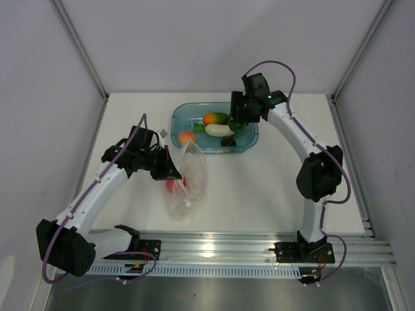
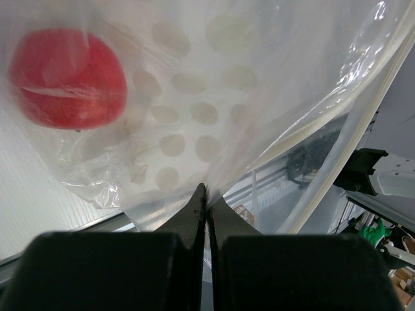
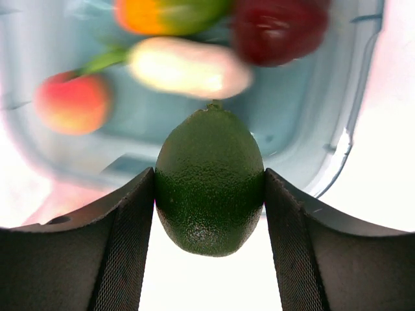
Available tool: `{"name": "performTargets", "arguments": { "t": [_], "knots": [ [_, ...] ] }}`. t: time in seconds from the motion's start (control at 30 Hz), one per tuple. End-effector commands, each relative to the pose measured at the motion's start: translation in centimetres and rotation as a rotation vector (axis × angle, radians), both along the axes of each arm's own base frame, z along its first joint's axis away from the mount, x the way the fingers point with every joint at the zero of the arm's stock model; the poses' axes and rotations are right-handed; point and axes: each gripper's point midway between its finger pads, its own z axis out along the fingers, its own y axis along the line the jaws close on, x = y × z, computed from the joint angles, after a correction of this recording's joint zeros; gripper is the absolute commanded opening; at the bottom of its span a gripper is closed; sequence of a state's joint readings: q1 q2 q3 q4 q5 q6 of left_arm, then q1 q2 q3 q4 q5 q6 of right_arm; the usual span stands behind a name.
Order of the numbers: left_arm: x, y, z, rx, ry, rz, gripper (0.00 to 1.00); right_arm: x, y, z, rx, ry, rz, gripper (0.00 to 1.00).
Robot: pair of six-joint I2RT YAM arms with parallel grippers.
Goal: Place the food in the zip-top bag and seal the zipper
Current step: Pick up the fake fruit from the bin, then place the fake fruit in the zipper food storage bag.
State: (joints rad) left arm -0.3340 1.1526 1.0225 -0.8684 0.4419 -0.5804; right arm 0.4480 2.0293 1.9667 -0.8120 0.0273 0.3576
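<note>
My right gripper (image 3: 209, 194) is shut on a green fruit (image 3: 209, 162) and holds it just above the teal tub (image 3: 324, 116), at the tub's right side in the top view (image 1: 237, 124). In the tub lie an orange-green fruit (image 1: 215, 118), a white oblong (image 1: 219, 129), a peach fruit (image 1: 187, 137) and a dark one (image 1: 227, 142). My left gripper (image 1: 170, 172) is shut on the wall of the clear zip-top bag (image 1: 189, 178), which holds a red fruit (image 2: 68, 79). The zipper strip (image 2: 343, 139) runs along the bag's edge.
The tub (image 1: 249, 139) stands at the back middle of the white table. The bag lies in front of it, left of centre. A metal rail (image 1: 220, 249) runs along the near edge. Walls close in on both sides.
</note>
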Motion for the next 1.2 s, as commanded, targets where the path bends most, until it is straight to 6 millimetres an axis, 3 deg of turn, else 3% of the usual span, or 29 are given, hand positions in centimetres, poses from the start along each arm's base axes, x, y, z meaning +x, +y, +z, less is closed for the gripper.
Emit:
{"name": "performTargets", "arguments": {
  "t": [0.0,0.03,0.1,0.13,0.2,0.23,0.3,0.33,0.4,0.67,0.97,1.03,1.1,1.17],
  "knots": [
    [0.3,-0.3,0.8,-0.047,-0.024,0.011,0.0,-3.3,3.7,5.9,0.172,-0.117,0.193,0.0],
    [0.3,-0.4,0.8,-0.05,-0.019,0.01,0.01,-4.2,4.4,6.6,0.201,-0.132,0.231,0.0],
    [0.3,-0.5,0.9,-0.058,-0.018,0.006,0.01,-7.2,6.5,10.0,0.29,-0.205,0.355,0.0],
    [0.3,-0.6,0.9,-0.063,-0.015,0.006,0.01,-8.5,6.9,9.1,0.299,-0.19,0.389,0.0],
    [0.4,-0.7,1.0,-0.068,-0.016,0.004,0.01,-12.1,8.9,12.3,0.371,-0.278,0.523,0.0],
    [0.5,-0.8,1.1,-0.07,-0.02,0.004,0.0,-13.4,9.3,11.4,0.375,-0.266,0.556,0.0],
    [0.5,-0.8,1.1,-0.07,-0.019,0.005,0.01,-16.7,10.8,13.3,0.439,-0.314,0.662,0.0],
    [0.4,-0.8,1.0,-0.071,-0.016,0.003,0.01,-17.5,10.9,12.4,0.442,-0.296,0.675,0.0],
    [0.5,-0.8,1.0,-0.074,-0.018,0.002,0.0,-19.1,11.5,13.0,0.453,-0.31,0.702,0.0],
    [0.2,-0.9,0.8,-0.088,-0.016,0.004,0.01,-21.3,12.8,14.0,0.49,-0.32,0.782,0.0],
    [-0.4,-0.8,1.3,-0.102,-0.031,0.01,0.01,-21.8,14.3,13.5,0.47,-0.3,0.805,0.01],
    [-0.5,-0.8,1.3,-0.106,-0.031,0.012,0.01,-21.9,14.4,13.1,0.465,-0.289,0.806,0.08],
    [-0.6,-0.9,1.4,-0.11,-0.033,0.011,0.01,-22.0,14.6,12.5,0.46,-0.266,0.808,0.24],
    [-0.6,-0.9,1.5,-0.113,-0.036,0.011,0.01,-22.1,15.0,12.1,0.456,-0.249,0.813,0.3]
  ]
}}
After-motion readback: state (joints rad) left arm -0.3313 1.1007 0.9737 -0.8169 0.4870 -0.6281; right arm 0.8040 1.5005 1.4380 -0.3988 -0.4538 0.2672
